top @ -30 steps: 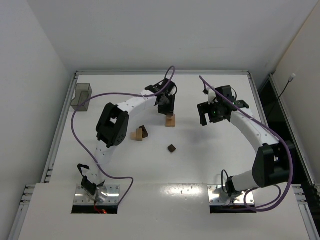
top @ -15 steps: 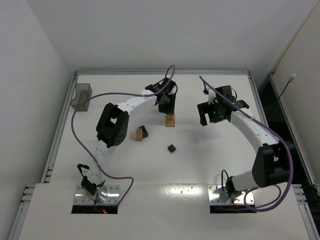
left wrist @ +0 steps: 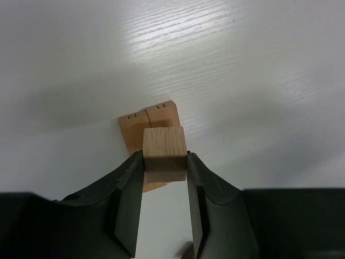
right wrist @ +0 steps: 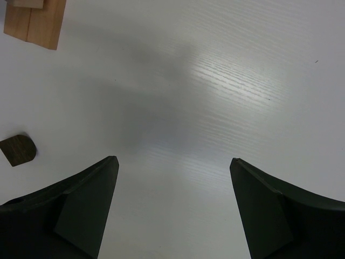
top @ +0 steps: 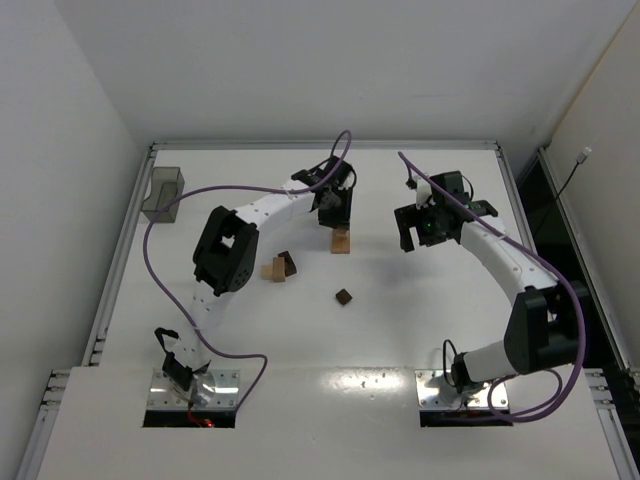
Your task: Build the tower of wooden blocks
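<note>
Change: none to speak of vs 1 s and 0.5 s ago; both arms and every block sit in the same spots.
Grey bin [top: 163, 193]: far-left corner of worktop [top: 420, 330], by the left rail, well apart from the blocks.
L arm [top: 262, 208]: reaches up and right across the worktop, wrist directly over the tower.
Loose trio [top: 280, 266]: two tan blocks w/ a dark brown block touching one, just right of L arm's elbow, near the tower on its lower-left.
Wood block tower [top: 342, 241]: mid-worktop toward the far side, betw. the two wrists. In L wrist view its base is two tan blocks [left wrist: 141, 127] lying flat side by side, touching, pen-marked "77" and "21".
Tan cube [left wrist: 165, 152]: over the near part of that base pair; can't tell if it rests on them or hangs just above.
L jaws: clamped on the tan cube, one finger flat against each side.
Dark block [top: 344, 296]: alone, closer to the arm bases than the tower; also at left edge of R wrist view [right wrist: 18, 150].
R arm [top: 500, 255]: curves up and left, wrist to the right of the tower, apart from it.
R jaws: wide apart, pointing down, bare worktop showing betw. them; tower base shows at top-left of R wrist view [right wrist: 35, 21].
</note>
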Controlling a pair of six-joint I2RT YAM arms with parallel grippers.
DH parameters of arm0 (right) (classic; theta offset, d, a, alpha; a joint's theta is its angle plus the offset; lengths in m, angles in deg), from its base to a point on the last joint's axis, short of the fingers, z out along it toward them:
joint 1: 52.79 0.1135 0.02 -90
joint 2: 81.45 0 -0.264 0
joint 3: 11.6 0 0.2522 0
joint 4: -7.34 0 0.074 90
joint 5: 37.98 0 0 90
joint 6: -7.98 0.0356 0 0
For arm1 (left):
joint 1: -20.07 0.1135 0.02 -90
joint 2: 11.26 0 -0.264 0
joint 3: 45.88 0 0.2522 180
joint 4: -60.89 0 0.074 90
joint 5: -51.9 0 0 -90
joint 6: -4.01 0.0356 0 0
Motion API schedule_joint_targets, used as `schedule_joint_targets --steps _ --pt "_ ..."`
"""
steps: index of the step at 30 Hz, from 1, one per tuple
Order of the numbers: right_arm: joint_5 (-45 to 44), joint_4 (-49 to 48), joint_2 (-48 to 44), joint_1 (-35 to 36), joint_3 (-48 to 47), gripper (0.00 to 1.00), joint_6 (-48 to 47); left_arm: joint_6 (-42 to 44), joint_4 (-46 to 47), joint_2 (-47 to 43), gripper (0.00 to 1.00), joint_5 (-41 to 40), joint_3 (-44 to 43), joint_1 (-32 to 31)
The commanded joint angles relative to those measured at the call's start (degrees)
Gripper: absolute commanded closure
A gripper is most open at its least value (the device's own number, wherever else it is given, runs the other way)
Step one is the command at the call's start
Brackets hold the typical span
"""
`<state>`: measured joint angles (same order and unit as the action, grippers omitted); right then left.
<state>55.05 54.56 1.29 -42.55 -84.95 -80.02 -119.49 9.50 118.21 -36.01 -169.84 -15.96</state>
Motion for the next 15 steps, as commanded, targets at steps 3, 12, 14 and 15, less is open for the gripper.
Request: schedule_joint_targets --steps 3,12,14,15 --pt "0.58 -1.55 0.49 -0.22 -0.61 0.19 0.81 -0.52 1.33 0.52 1.0 -1.03 -0.81 -0.71" --pt "0.58 -1.55 0.49 -0.22 -0.61 0.19 0.81 -0.52 1.33 0.52 1.0 -1.56 -0.29 -0.71" --pt "0.58 -1.55 0.49 -0.22 -0.61 0.19 0.81 -0.52 1.33 1.04 1.0 -1.56 -0.29 -0.71" --pt "1.1 -1.55 0.49 -0.22 -0.61 0.19 0.81 -0.52 1.33 1.05 1.0 -1.56 -0.29 -0.71"
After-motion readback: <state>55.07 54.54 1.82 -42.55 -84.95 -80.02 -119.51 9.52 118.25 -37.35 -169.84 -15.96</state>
